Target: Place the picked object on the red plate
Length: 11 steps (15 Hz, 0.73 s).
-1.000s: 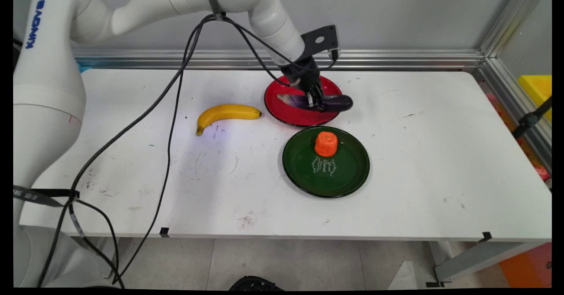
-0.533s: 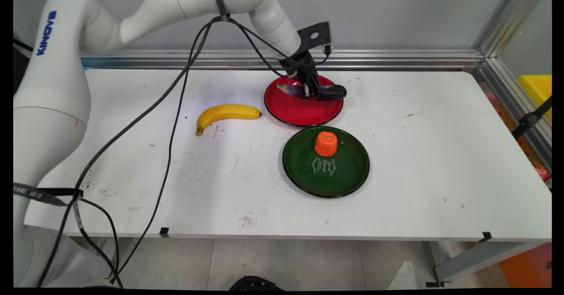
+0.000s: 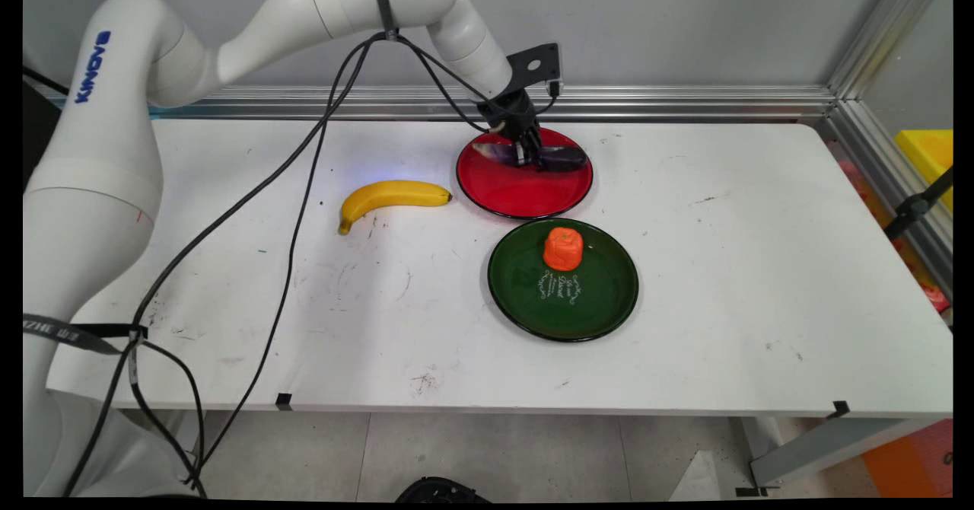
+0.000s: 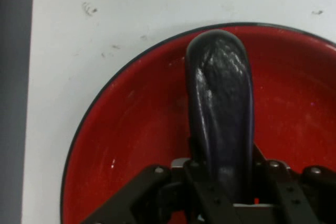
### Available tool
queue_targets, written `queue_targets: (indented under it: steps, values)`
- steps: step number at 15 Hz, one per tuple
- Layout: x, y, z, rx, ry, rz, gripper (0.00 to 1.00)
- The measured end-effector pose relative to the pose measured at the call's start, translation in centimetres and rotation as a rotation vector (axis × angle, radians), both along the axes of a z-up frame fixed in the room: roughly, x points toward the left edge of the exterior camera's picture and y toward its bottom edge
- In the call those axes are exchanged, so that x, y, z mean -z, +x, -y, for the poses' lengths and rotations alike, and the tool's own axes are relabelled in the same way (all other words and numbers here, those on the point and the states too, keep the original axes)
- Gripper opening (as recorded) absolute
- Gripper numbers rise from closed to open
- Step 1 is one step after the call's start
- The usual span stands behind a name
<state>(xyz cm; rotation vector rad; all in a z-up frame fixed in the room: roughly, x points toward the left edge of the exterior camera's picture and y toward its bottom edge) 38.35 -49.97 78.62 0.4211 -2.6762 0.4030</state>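
My gripper [image 3: 526, 154] is shut on a dark purple eggplant [image 3: 561, 159], which lies crosswise over the far part of a red plate [image 3: 517, 190]. In the hand view the eggplant [image 4: 220, 98] runs up from between the fingers [image 4: 195, 174], its rounded end just inside the red plate's rim [image 4: 105, 108]. Whether it rests on the plate or hangs just above it, I cannot tell. A yellow banana [image 3: 388, 196] lies on the table left of the red plate.
A green plate [image 3: 593, 297] sits in front of the red one with an orange carrot-like piece [image 3: 563, 248] on its far side. Black cables [image 3: 297, 213] hang from the arm down across the table's left half. An aluminium rail [image 3: 685, 103] runs along the back edge.
The gripper has carried the eggplant from the red plate's right rim back and a little left, lower over the plate's far part. Banana, green plate and orange piece are unmoved.
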Motion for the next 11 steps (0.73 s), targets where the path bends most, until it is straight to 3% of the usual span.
queue_targets:
  steps: [4,5,11]
  values:
    - [0.6,0.5,0.7,0.004,0.000,0.002,0.00]
    - [0.7,0.7,0.9,0.005,0.000,0.001,1.00]
    - [0.9,0.7,1.5,0.007,-0.008,-0.001,1.00]
